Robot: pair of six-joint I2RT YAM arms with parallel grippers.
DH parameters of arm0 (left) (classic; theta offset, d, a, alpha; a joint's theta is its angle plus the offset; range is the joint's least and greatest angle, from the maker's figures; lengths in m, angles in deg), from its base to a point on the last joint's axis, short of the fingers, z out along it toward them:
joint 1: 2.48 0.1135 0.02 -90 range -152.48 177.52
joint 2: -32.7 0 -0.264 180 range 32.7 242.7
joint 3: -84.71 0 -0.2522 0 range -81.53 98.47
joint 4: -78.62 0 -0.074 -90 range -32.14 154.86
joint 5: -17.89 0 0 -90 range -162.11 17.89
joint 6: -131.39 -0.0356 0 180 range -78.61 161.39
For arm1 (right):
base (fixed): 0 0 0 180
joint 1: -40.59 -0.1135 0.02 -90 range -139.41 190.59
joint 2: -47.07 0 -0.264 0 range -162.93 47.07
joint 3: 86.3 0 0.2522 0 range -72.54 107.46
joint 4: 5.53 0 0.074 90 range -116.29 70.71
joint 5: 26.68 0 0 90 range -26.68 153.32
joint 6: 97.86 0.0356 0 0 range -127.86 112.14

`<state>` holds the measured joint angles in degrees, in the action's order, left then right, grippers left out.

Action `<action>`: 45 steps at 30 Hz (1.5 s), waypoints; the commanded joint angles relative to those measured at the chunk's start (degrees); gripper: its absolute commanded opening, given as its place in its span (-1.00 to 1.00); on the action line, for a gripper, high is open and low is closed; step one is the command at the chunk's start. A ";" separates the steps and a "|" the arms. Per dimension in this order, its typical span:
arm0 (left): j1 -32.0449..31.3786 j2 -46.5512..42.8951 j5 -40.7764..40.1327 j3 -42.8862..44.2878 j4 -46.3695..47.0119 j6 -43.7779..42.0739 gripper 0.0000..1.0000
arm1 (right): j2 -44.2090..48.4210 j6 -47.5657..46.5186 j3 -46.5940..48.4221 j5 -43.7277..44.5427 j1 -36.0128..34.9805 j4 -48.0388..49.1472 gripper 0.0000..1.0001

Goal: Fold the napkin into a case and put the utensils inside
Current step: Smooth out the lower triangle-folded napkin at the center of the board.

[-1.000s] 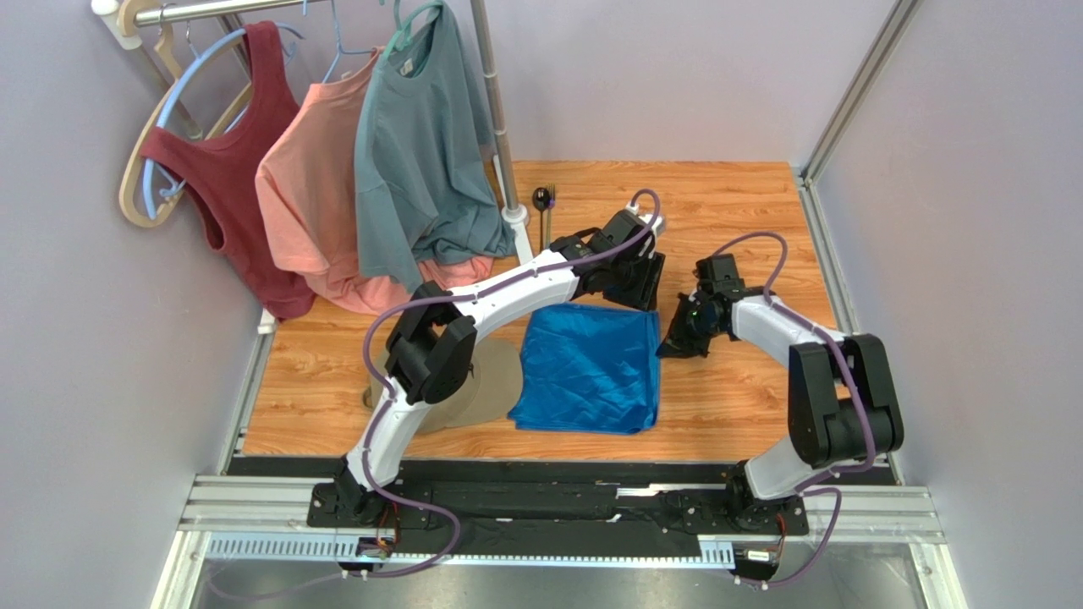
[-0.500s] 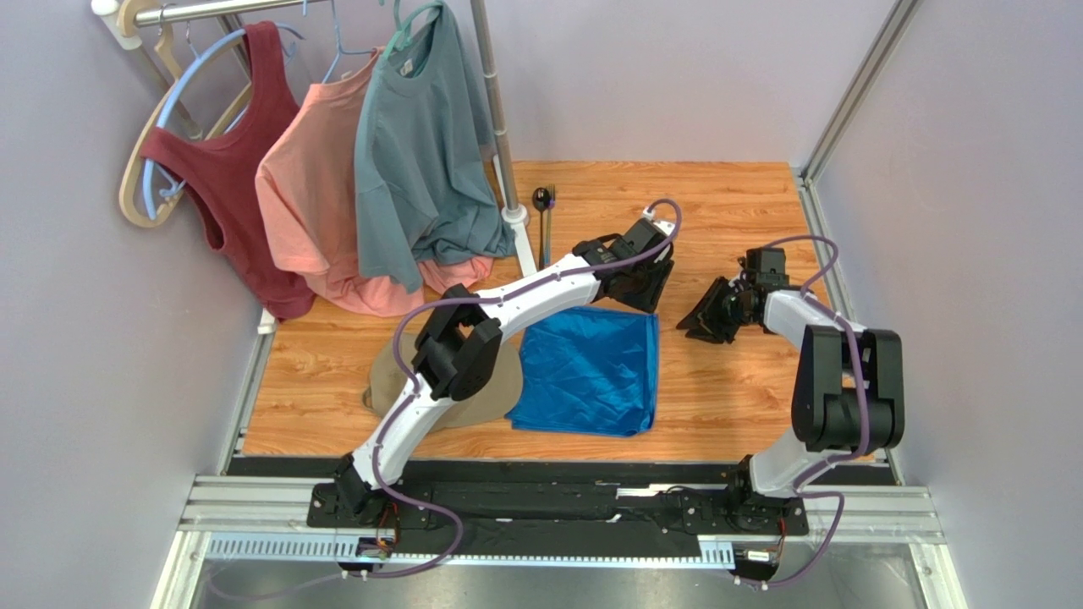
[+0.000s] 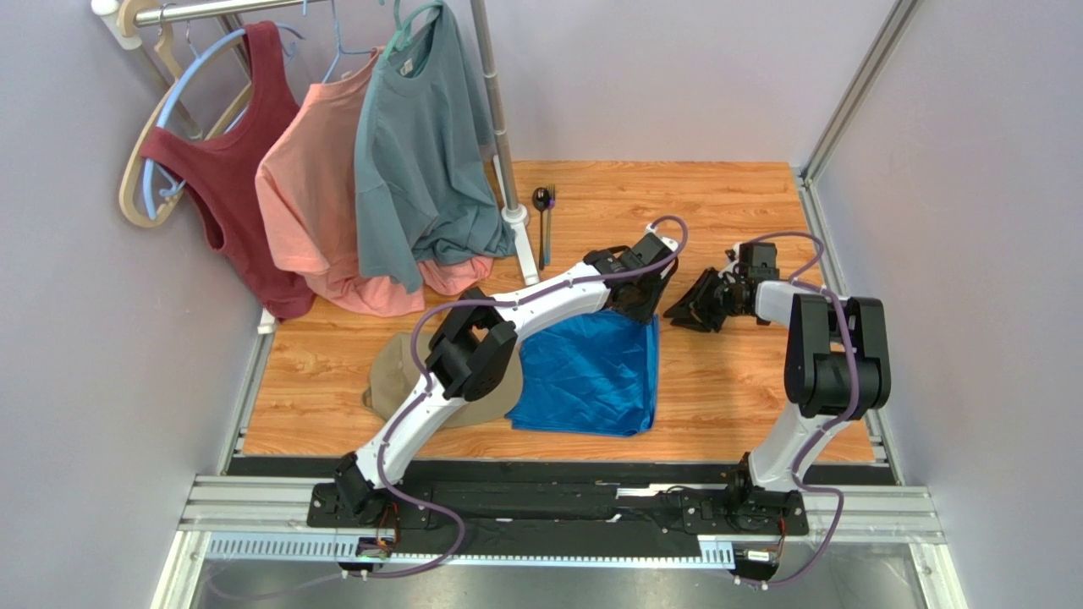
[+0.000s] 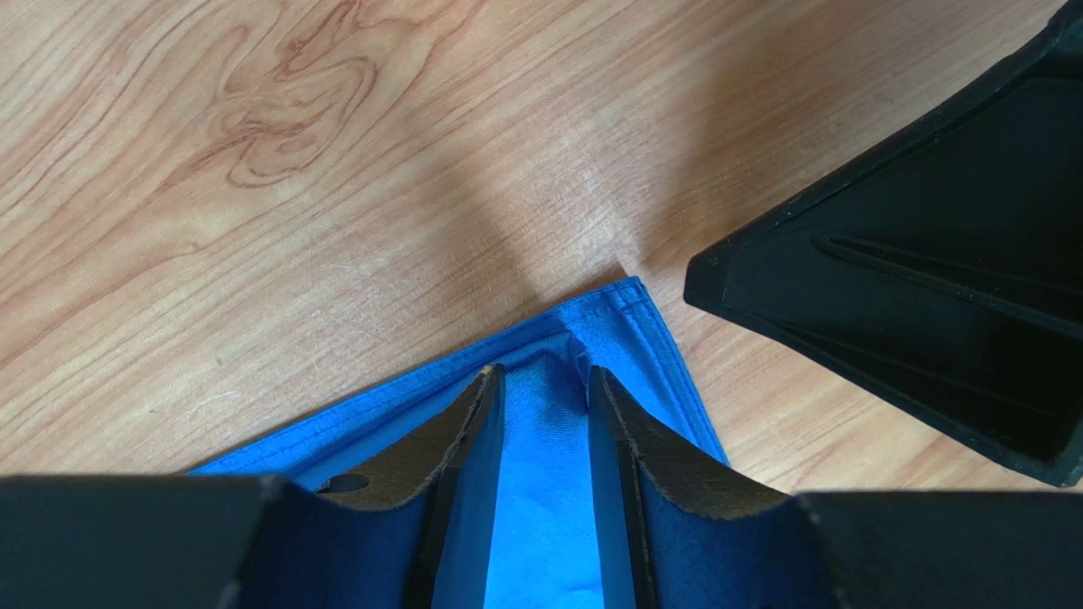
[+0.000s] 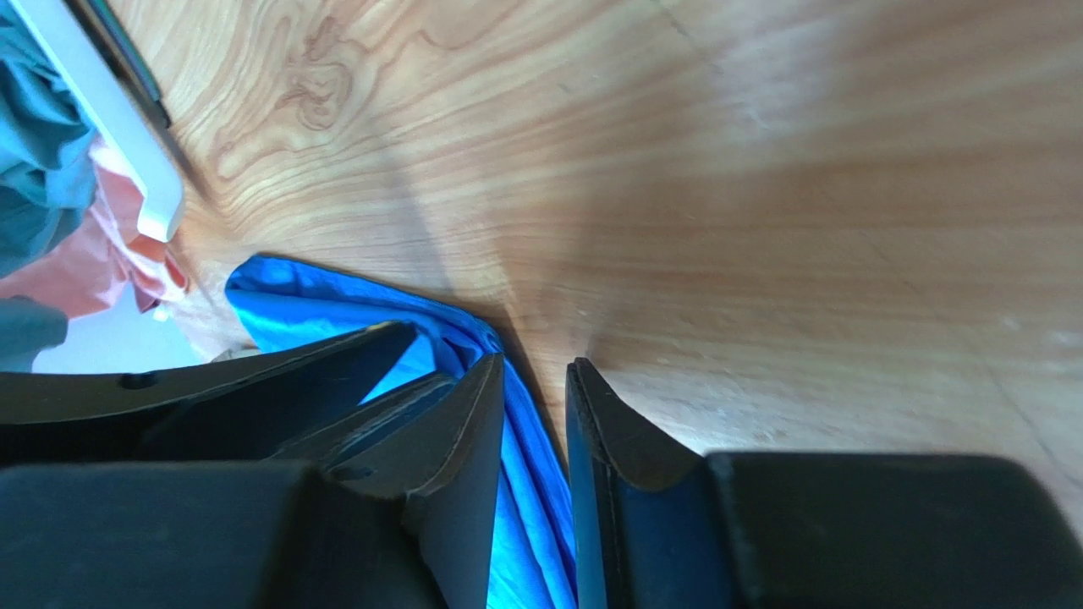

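The utensils (image 3: 544,218) lie far back by the rack pole (image 3: 500,127). The napkin (image 3: 587,371) sits folded on the worktop (image 3: 744,393). The left gripper (image 4: 544,376), jaws apart, straddles its far-right corner. The right gripper (image 5: 531,366), jaws narrowly apart, hovers beside it. Pinching one layer only could unravel the fold.

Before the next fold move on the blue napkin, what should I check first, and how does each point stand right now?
1. Left gripper astride the napkin corner: ok.
2. Left jaws shut on the cloth: not ok, a gap shows.
3. Right gripper at the same corner, cloth between its fingers: ok.
4. Right jaws pinching the cloth: not ok, they stand apart.
5. Utensils lying apart from the napkin: ok.
6. Tan cap clear of the napkin: cannot tell, the left arm hides the edge.
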<state>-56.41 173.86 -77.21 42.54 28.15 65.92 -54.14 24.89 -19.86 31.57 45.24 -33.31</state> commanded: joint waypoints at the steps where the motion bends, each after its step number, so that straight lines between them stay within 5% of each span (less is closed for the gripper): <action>1: -0.21 0.95 -0.26 3.11 -0.91 -0.28 -0.22 | -0.66 0.56 1.72 -3.50 -0.86 4.44 -0.46; 10: -0.21 0.43 0.09 3.63 -0.82 -0.19 -0.55 | -1.27 0.82 1.98 -4.55 -2.27 5.41 -1.00; 16: -0.21 -0.89 0.36 3.46 -0.47 -0.01 -0.98 | -3.47 0.65 2.68 -3.76 -2.71 5.67 -1.00; 34: -0.21 -5.46 3.17 2.84 0.76 3.76 -1.00 | -4.52 -1.11 2.33 1.69 -2.97 2.24 -1.00; 45: -0.12 -0.28 4.75 7.67 1.38 5.61 -1.00 | -3.91 -0.41 1.98 0.72 -2.97 2.77 -1.00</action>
<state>-56.39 172.99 -73.48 46.24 27.84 70.06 -58.42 25.37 -17.82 29.71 42.53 -30.12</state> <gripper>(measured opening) 0.008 0.006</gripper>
